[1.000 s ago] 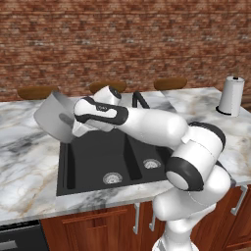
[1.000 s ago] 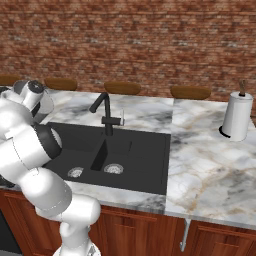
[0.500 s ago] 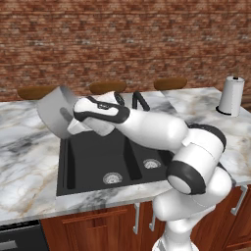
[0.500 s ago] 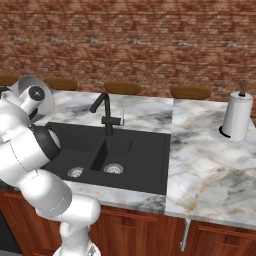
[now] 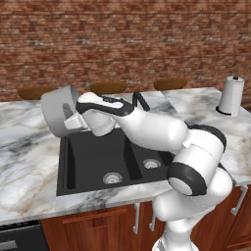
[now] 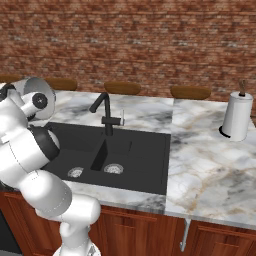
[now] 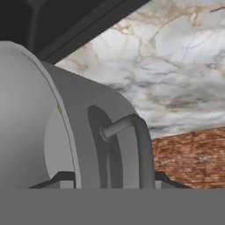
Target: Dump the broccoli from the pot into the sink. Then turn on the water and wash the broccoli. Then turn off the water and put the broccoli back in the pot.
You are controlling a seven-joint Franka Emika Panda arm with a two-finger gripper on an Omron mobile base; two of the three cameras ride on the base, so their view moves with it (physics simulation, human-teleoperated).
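Pot [image 5: 58, 112] hangs tipped on its side at the left of your left base view, above the sink's [image 5: 93, 159] left rim, the gripper [image 5: 73, 116] clamped on its wall. Behind, the faucet [image 6: 103, 114] stands upright; further right, a paper towel roll [image 6: 236, 116].

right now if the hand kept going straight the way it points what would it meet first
The pot itself: the hand already grips its rim by the loop handle. Past the pot, the line seems to run toward the marble counter beside the sink, though depth is unclear.
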